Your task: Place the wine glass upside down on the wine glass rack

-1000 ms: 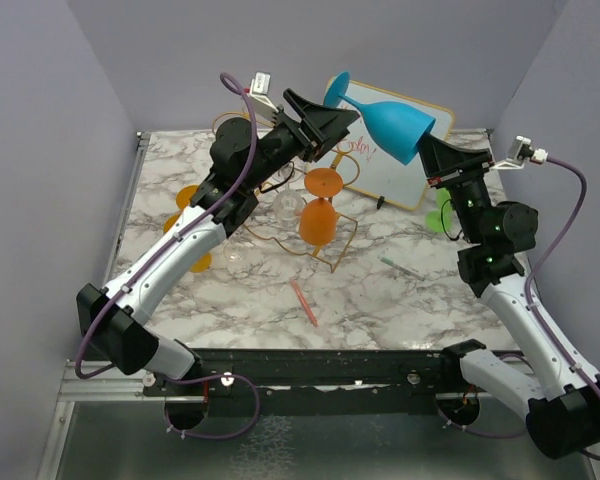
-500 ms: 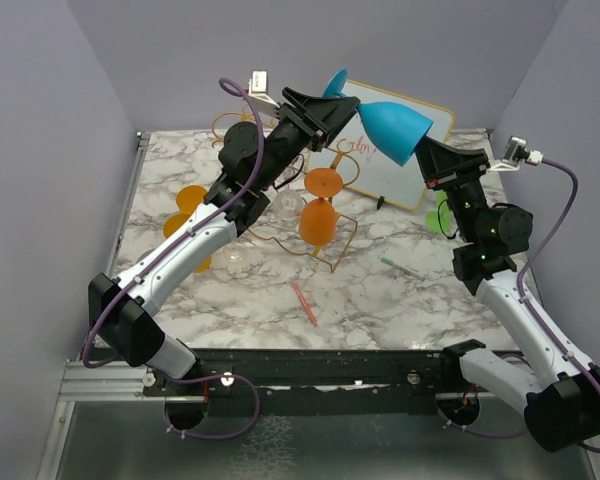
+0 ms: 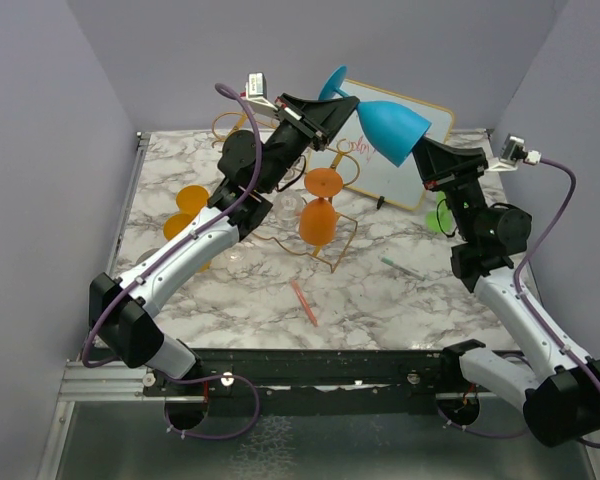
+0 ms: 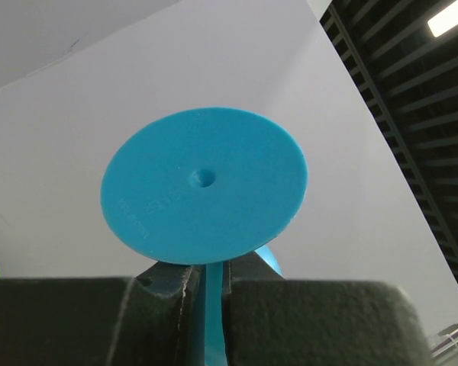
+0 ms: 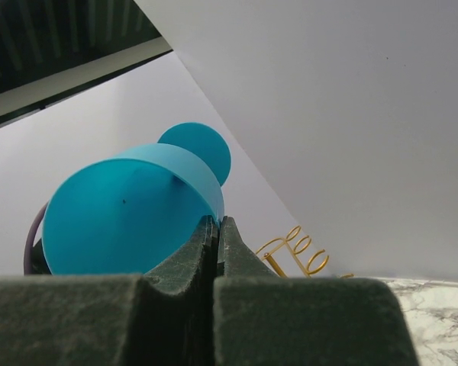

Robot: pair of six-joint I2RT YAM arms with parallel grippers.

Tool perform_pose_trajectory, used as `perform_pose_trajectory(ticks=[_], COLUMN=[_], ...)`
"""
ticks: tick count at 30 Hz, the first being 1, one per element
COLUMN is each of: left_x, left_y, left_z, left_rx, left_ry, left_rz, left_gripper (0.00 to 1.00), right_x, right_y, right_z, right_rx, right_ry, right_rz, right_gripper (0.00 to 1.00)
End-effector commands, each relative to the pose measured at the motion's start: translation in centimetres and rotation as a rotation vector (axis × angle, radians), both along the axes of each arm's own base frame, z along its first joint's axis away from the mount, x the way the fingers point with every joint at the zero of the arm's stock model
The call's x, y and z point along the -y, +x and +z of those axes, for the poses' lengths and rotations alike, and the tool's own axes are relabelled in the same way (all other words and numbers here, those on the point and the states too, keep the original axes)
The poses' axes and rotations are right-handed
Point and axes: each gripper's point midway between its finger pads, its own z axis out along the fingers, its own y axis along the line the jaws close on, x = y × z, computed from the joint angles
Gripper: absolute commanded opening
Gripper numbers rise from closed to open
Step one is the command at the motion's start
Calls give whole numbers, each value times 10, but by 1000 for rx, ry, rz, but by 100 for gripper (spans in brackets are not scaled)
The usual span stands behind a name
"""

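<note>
Marble-patterned tabletop (image 3: 380, 300) and plain lavender walls framed your workspace. Well above that surface, the wine glass (image 3: 388, 122) hung in the air between both arms. It was smooth, opaque blue, with a flat round foot, a thin stem and a flared bowl.

Its long axis lay closer to level than upright. The foot pointed up toward your left arm and the bowl mouth sloped down toward your right.

Your left gripper (image 3: 332, 112) was clamped on the stem just under the foot. Your right gripper (image 3: 426, 158) was pinched tight on the bowl's rim.

The wine glass rack (image 5: 299, 245), thin gold wire with curled loop ends, stood on the marble below the glass, on the left arm's side. An orange glass (image 3: 319, 222) already hung there, foot uppermost. Behind it leaned a framed whiteboard (image 3: 400, 185).

Judging from this, the left arm was the one better placed to carry the glass down. The foot would need to swing fully upward first.
</note>
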Motion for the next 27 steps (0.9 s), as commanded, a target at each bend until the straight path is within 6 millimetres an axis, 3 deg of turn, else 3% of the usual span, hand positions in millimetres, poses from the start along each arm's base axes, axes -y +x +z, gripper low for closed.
perform_pose_trajectory(ticks=[1, 6, 11, 15, 21, 27], left_x=[-10, -12, -18, -27, -48, -90], left_y=[-8, -8, -14, -18, -21, -10], left_z=[21, 21, 27, 31, 42, 51], left_rx=[57, 93, 159, 213, 314, 373], left_ry=[-54, -30, 4, 40, 105, 291], left_rz=[16, 43, 87, 136, 212, 340], left_gripper=[0, 0, 0, 0, 0, 0], right_x=[-17, -17, -12, -7, -2, 5], right_y=[-21, -24, -18, -16, -16, -26], right_z=[-1, -1, -1, -1, -6, -8], right_rx=[94, 97, 47, 15, -15, 1], right_ry=[-85, -96, -83, -67, -86, -132], right_rz=[92, 94, 61, 34, -1, -58], right_gripper=[1, 5, 33, 47, 56, 58])
